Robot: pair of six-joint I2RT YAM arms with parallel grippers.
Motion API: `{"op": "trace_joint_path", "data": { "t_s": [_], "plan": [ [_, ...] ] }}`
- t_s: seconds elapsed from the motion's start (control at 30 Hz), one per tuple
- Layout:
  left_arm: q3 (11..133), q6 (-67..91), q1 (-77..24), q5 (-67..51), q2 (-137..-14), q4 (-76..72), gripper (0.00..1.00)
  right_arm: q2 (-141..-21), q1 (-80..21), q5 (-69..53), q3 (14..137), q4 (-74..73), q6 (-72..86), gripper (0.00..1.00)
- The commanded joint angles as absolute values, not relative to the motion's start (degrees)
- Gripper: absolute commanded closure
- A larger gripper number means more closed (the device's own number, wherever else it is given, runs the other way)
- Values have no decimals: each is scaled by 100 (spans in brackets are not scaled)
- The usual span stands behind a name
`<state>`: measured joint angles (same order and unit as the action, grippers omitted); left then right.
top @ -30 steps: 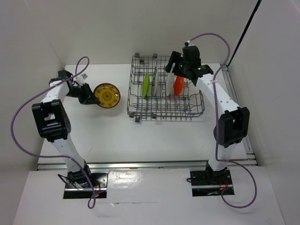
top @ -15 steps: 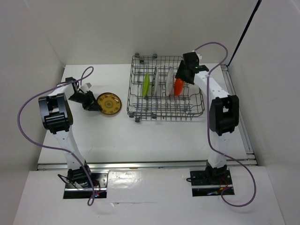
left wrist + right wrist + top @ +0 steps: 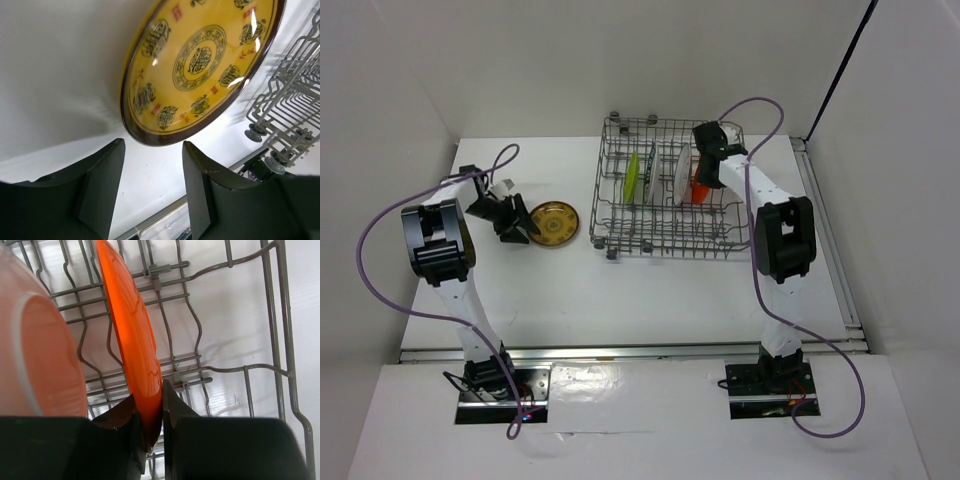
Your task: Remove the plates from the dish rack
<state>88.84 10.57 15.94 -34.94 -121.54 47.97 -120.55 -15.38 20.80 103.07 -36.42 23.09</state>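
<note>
- My left claw (image 3: 150, 186) sits at the left of the overhead frame. Its two fingers are apart and nothing is between them.
- The amber plate (image 3: 200, 65) lies flat on the white surface (image 3: 620, 290). In the left wrist frame its dark rim sits at the mouth of that gap, not pinched.
- The rack (image 3: 672, 246) stands in the upper middle of the overhead frame, to the right of the amber plate and apart from it.
- My right claw (image 3: 149, 427) is down inside the right end of the rack. Its fingers are clamped together on the rim of the orange plate (image 3: 127, 335).
- The orange plate stands on edge among the rack wires.
- A white plate (image 3: 35, 355) stands on edge just beside it, at the left of the right wrist frame.
- The green plate (image 3: 633, 178) stands upright further left in the rack.
</note>
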Motion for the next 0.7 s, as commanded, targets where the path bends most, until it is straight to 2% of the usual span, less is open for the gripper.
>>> {"op": "trace_joint_path", "data": {
  "t_s": [0.0,0.23,0.27,0.4,0.53,0.57,0.63,0.67],
  "plan": [
    [9009,984,1600,-3121,-11655,5088,37,-11498,-1836,3118,10669,-3604,2374,99],
    [9369,870,1600,-2400,-11076,5511,36,-10776,-2021,4402,10934,-3096,1504,100],
    [9421,870,1600,-2339,-11005,5563,20,-10558,-2074,4499,10934,-2963,1251,100],
    [9729,677,1600,-2652,-10671,5695,16,-10012,-2136,4554,10986,-2593,1116,100],
    [10019,203,1530,-3584,-10258,5617,10,-9396,-2276,2109,10215,-2102,1529,100],
    [10089,54,1442,-3847,-10179,5616,10,-9343,-2276,413,10030,-1770,1529,100],
    [10142,-394,1284,-4453,-9951,5563,10,-9430,-2276,-1284,9634,-1417,1582,100],
    [10143,-509,1196,-4534,-9888,5563,9,-9518,-2276,-2519,9555,-1084,1730,100]
  ]
}}
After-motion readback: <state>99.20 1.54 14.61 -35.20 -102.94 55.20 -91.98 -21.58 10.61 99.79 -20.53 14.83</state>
